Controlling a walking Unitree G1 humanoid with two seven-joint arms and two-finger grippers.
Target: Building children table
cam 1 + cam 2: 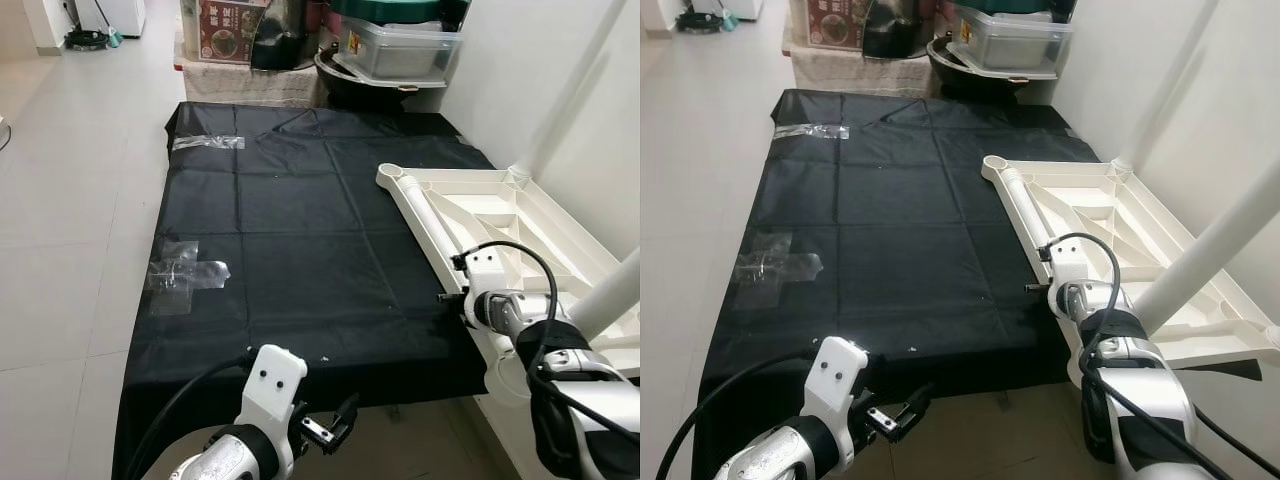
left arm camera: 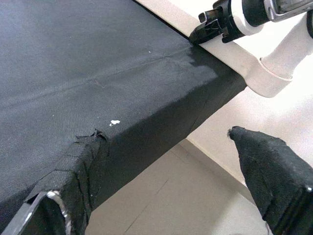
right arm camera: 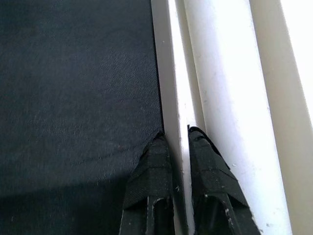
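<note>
**R gripper pinching tabletop rim**

Black cloth covers a raised table; white upturned children's tabletop lies along its right edge, two table legs standing up. R gripper: fingers nearly closed w/ the thin tabletop rim between them. L gripper hovers at cloth's near edge, fingers spread, holding nothing.

Home interior, looks like a hallway or spare room: pale tiled floor, white walls. Household clutter well ahead of the right gripper: lidded plastic storage bin, printed box. Black cloth spread on the table top beside that gripper.
</note>
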